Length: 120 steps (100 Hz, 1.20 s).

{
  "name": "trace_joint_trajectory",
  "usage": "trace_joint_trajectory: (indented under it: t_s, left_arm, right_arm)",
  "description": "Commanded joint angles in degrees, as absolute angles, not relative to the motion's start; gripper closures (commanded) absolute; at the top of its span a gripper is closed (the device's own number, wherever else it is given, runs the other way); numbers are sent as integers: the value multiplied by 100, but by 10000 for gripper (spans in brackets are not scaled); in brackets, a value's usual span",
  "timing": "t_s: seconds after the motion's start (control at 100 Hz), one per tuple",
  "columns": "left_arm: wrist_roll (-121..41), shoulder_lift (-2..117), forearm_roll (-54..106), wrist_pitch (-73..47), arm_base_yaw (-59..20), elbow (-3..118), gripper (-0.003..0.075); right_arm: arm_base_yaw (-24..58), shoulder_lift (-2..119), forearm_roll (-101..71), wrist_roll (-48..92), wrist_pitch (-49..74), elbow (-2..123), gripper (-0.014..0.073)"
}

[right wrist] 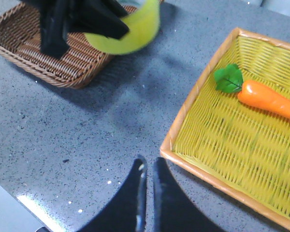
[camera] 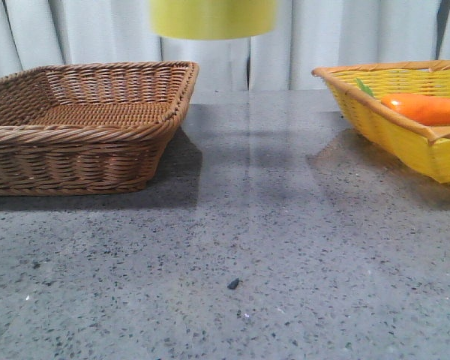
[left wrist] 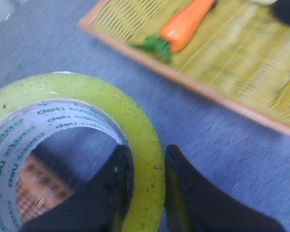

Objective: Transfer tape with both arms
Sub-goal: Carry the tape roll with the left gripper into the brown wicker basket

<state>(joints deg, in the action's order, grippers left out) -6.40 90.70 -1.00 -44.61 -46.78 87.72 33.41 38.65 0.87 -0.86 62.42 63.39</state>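
Grey speckled stone is making up the surface point(camera: 270, 247), and nearest the camera it is carrying only a small dark speck point(camera: 233, 283). Farther back, the brown wicker basket point(camera: 82, 124) is sitting on the robot's left and the yellow basket point(camera: 405, 120) with the orange carrot point(camera: 424, 109) on its right.

Above the gap between them, nearer the brown basket, the tape point(camera: 214, 18) is hanging in the air at the top of the front view. The left claw point(left wrist: 147, 188) is pinching the roll's wall, one finger inside the white core and one on the outer yellow face.

The right claw point(right wrist: 147, 193) is hovering high beside the yellow basket's near corner, its fingers almost touching and gripping nothing. From it, the tape point(right wrist: 130, 29) is lying across toward the brown basket, well apart.

The roll's axis appears tilted near upright, its open ring facing the left wrist camera. I judge the right claw must open and cross toward the free side of the roll.
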Motion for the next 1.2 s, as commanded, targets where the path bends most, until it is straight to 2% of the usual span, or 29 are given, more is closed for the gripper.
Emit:
trace_joint_trajectory:
  t_s: [0.0,0.41,0.75,1.19]
  left_arm:
    - [-642,8760,-172,-4343,-4446,8906,741]
    - [-577,8747,-161,-4281,-3841,8199,741]
    - [-577,8734,0,-4197,-3630,7980,741]
    - [-566,8457,388,-3585,-3393,7068,741]
  right_arm:
    - [3349,3874,123,-78,5883,6410,668]
    - [3349,3874,123,-78,5867,6347,668]
    - [3349,3874,123,-78,5854,6347,668]
    - [3349,3874,123,-78,5793,6347,668]
